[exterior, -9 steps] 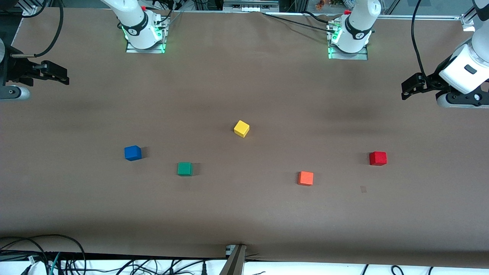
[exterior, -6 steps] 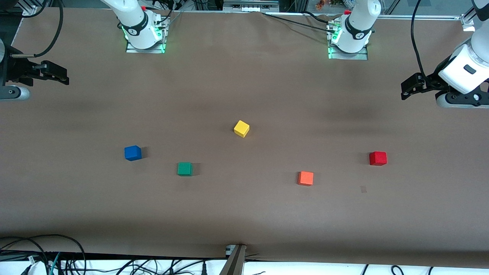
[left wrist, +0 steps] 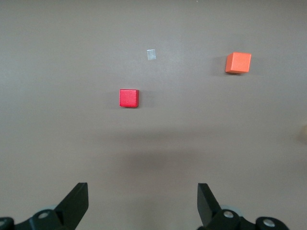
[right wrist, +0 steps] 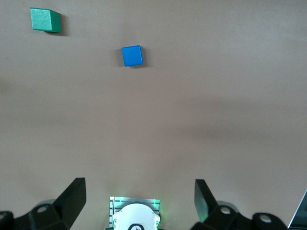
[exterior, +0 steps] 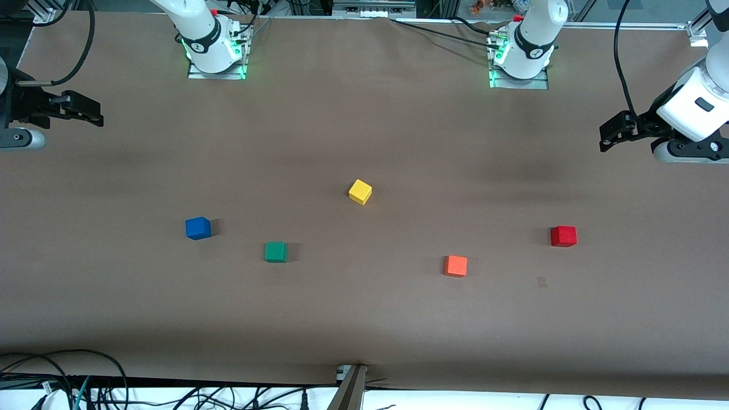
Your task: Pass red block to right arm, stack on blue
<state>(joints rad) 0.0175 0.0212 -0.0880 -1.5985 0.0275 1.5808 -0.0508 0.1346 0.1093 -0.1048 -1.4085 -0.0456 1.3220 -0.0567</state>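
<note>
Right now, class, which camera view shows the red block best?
The left wrist view shows the red block best: largest, unobstructed, lying ahead of the open left end effector. The front view shows it smaller, toward the left arm's end of the table, farther from the camera than the orange block. The right wrist view doesn't show it.

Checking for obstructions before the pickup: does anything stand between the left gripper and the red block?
Nothing visible does. The left gripper hangs open over the left arm's end of the table, and only bare table lies between it and the red block. The orange block sits off to the side, nearer the front camera.
</note>
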